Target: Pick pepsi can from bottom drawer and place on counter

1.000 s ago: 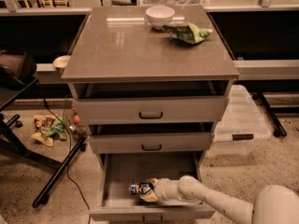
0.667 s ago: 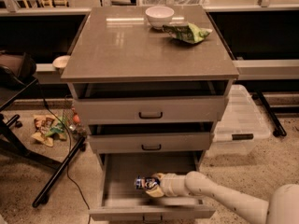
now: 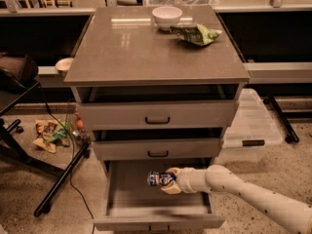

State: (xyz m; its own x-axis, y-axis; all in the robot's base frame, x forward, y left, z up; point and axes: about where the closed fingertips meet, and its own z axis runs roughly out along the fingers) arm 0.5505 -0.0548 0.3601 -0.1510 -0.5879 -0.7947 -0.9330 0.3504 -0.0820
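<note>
The pepsi can (image 3: 155,178) is dark blue with a logo and lies sideways in my gripper (image 3: 167,181), which is shut on it. I hold it a little above the floor of the open bottom drawer (image 3: 126,199), near its middle. My white arm (image 3: 243,191) reaches in from the lower right. The grey-brown counter (image 3: 131,48) is the top slab of the cabinet above the drawers.
A white bowl (image 3: 167,16) and a green snack bag (image 3: 196,33) sit at the counter's back right. The two upper drawers (image 3: 157,115) stand slightly open above the can. A plastic bin (image 3: 251,126) stands right of the cabinet; a black stand leg (image 3: 61,177) and litter lie left.
My gripper has lifted the pepsi can up from the drawer floor and drawn it slightly towards the drawer's middle. The arm has risen with it.
</note>
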